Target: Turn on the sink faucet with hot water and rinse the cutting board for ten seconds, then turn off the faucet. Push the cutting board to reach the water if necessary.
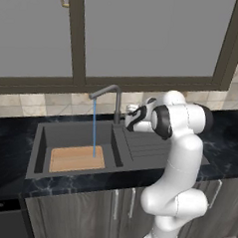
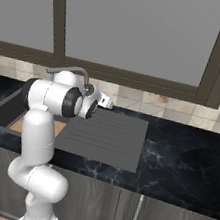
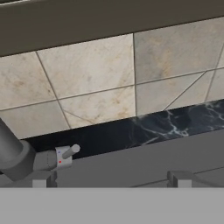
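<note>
- The gripper [image 1: 130, 110] hangs spread and empty just beside the sink faucet [image 1: 117, 105] post, at the sink's [image 1: 39, 151] back edge.
- Its small lever [image 3: 70, 152] sits left of the fingertips [image 3: 43, 178].
- The water [image 1: 94, 127] lands on the cutting board [image 1: 76, 158] on the basin floor.
- Risk: a misaligned sweep could miss the lever, leaving water running.

Large grey window panes [image 1: 146, 33] in dark brown frames, beige marbled tile backsplash [image 3: 92, 83] beneath, black white-veined marble countertop [image 2: 185, 155], grey wood-grain base cabinets [image 1: 80, 218] with slim metal handles, soft even light
</note>
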